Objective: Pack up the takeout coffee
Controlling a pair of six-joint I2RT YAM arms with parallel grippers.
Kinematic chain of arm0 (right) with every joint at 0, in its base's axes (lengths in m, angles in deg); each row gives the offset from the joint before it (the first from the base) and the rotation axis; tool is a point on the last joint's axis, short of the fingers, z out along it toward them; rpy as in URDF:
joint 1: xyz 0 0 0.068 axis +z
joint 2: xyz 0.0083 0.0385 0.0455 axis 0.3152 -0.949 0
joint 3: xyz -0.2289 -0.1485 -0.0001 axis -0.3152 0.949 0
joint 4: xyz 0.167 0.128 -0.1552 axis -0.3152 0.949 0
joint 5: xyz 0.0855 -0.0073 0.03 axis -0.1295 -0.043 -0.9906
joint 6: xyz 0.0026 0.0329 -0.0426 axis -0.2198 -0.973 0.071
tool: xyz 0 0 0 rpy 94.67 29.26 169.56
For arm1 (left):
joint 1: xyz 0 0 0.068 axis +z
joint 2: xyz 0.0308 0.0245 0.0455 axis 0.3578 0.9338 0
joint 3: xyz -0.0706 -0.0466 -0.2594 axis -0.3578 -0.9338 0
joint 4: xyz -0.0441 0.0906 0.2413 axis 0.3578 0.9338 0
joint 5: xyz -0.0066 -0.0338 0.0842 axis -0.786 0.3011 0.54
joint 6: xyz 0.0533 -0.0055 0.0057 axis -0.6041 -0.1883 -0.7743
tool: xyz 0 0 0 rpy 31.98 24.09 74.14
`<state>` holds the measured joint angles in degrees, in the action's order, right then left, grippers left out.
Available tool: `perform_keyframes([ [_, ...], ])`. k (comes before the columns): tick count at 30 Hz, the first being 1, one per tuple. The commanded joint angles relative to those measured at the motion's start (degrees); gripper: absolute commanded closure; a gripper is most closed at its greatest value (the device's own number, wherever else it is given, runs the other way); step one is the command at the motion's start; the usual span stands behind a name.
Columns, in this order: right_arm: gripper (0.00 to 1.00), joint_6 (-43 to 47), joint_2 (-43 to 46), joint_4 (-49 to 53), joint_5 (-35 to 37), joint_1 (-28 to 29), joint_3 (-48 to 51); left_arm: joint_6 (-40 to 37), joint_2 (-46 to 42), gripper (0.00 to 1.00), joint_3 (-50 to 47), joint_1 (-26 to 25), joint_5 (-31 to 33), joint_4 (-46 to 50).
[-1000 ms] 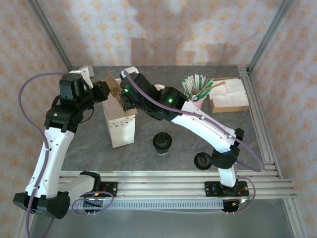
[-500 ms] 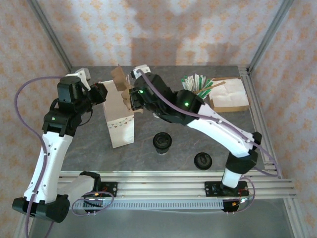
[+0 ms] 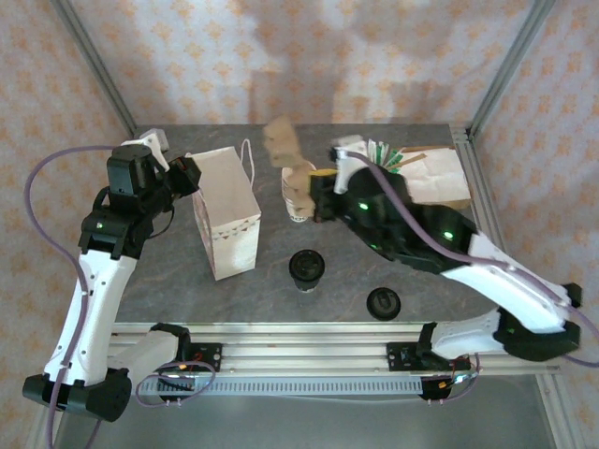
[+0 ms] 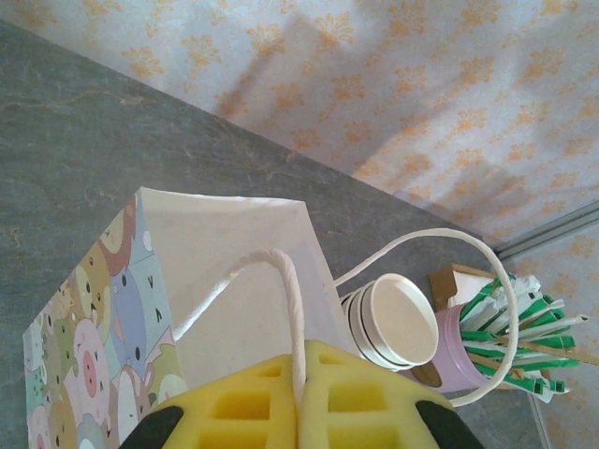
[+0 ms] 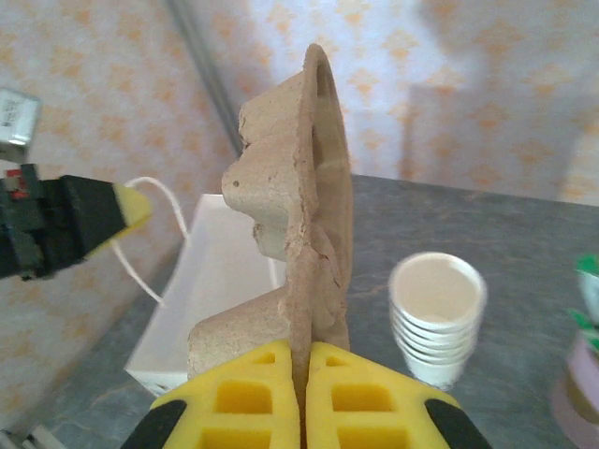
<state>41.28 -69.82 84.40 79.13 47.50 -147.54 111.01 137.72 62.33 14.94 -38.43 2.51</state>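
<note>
Swinging away to the right since a second ago, the right gripper (image 5: 301,377) has carried the brown pulp cup carrier (image 5: 281,210) off the mouth of the white paper bag (image 3: 227,213), where it sat in the earlier top view. The carrier is now up in the air beside the bag and above the stack of lidless cups (image 5: 436,323). The yellow pads are pressed together on the carrier's lower edge, and the carrier stands upright on its edge in the wrist view. The right arm's elbow has also moved out toward the table's right side. The left gripper (image 4: 301,371) has barely shifted: it sits at the bag's upper left corner, closed on one white cord handle (image 4: 284,281), and the bag stands upright with its top open. The takeout coffee (image 3: 307,268), black lid on, stands where it stood before on the grey table (image 3: 168,271). It is just right of the bag's near corner and nearer the arm bases than the right gripper, well apart from both grippers and touched by neither. A loose black lid (image 3: 384,302) lies to its right, a little closer to the table's near edge.
</note>
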Motion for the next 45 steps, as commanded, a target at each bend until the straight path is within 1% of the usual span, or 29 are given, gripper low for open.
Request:
perform_keyframes([
  [1,1.0,-4.18,6.67,8.61,9.49,0.16,6.09,0.48,-1.63,0.93,-0.47,-0.09,1.5,0.06],
  [3,1.0,-6.9,9.45,14.0,11.39,0.15,10.68,0.4,-1.79,0.93,-0.29,-0.09,1.12,0.49],
  [6,1.0,-9.81,11.15,19.55,12.57,0.21,17.95,0.16,-1.99,0.93,-0.68,-0.13,0.25,0.63],
  [10,1.0,-13.91,10.83,22.86,14.73,0.2,25.74,0.23,-2.23,0.93,-1.47,-0.07,-0.39,0.84],
  [12,1.0,-14.65,10.83,21.52,14.05,0.16,28.99,0.22,-2.31,0.93,-1.5,-0.12,-0.88,0.9],
  [18,1.0,-13.98,10.21,11.82,10.61,0.16,38.12,-0.46,-2.4,0.92,-1.33,-0.11,-2.8,0.49],
  [20,1.0,-14.78,8.78,9.97,11.04,0.22,40.49,-1.06,-2.24,0.92,-1.02,-0.06,-2.27,0.49],
  [26,1.0,-19.02,3.66,6.36,17.29,0.22,45.73,-1.47,-0.3,0.92,1.22,-0.08,-3.37,0.91],
  [28,1.0,-19.66,2.86,4.26,18.17,0.17,47.07,-1.37,-0.12,0.93,1.32,-0.1,-3.63,0.86],
  [32,0.99,-18.47,2.27,-1.52,17.04,0.22,51.0,-1.45,-0.52,0.93,0.8,-0.09,-3.29,0.47],
  [34,0.96,-19.17,-0.27,-1.27,17.02,0.18,51.56,-1.55,-0.48,0.93,0.62,-0.06,-3.24,0.62],
  [41,0.96,-23.74,-10.21,4.42,17.69,0.19,48.77,-2.24,-1.02,0.93,0.2,-0.05,-2.62,1.13],
  [45,0.93,-24.03,-15.26,3.88,16.07,0.18,46.93,-2.27,-1.25,0.93,-0.13,-0.05,-2.32,1.07],
])
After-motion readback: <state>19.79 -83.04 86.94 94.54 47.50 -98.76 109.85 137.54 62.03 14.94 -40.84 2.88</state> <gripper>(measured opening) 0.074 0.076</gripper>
